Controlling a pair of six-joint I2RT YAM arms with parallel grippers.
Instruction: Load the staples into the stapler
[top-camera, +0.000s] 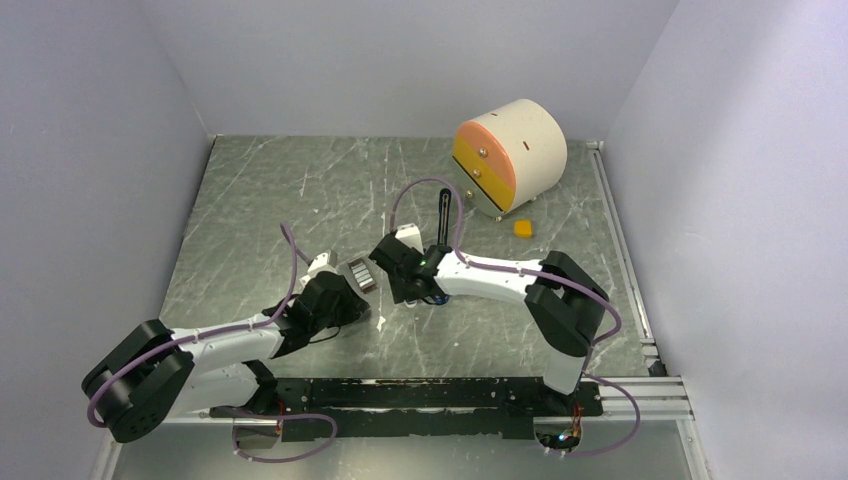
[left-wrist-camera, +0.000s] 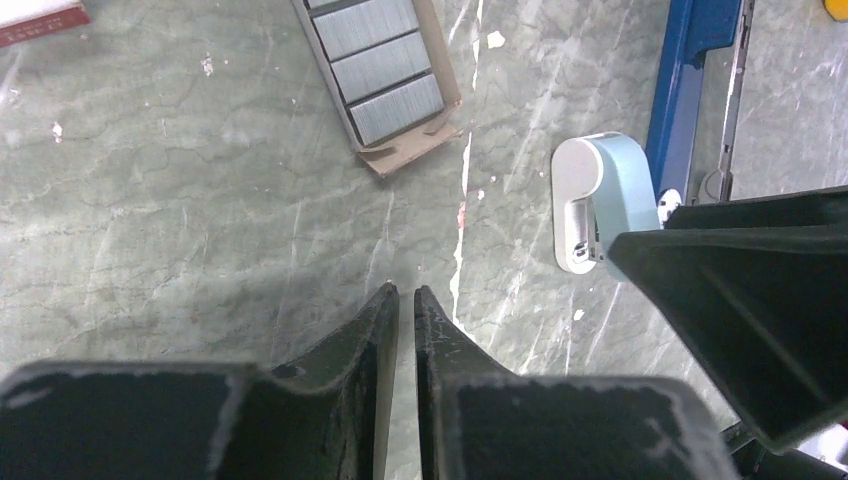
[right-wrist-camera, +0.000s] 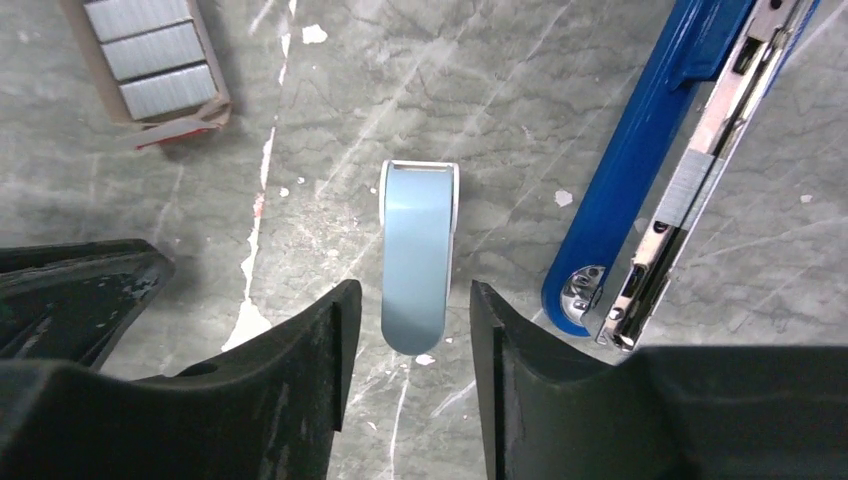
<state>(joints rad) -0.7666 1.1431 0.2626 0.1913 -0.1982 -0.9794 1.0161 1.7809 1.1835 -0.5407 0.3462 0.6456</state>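
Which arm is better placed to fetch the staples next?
Probably left: the left fingers, shut and empty, point toward the staples lying ahead. The right fingers stand open astride the pale-blue piece, not touching it.

The staples (top-camera: 360, 274) lie on the table (top-camera: 260, 200), well apart from a drum (top-camera: 525, 145).

We're seeing bright, even, diffuse light in all three views, coming from above, no hard shadows. In the top view the table (top-camera: 300, 190) is showing only faint soft shadows beneath the arms, with a mild wide-angle bend at the edges. In the left wrist view the left gripper (left-wrist-camera: 405, 292) is casting a soft dark patch ahead-left, its near body going blurry. In the right wrist view the stapler (right-wrist-camera: 640, 150) metal is glinting slightly; the surface is reading sharp.
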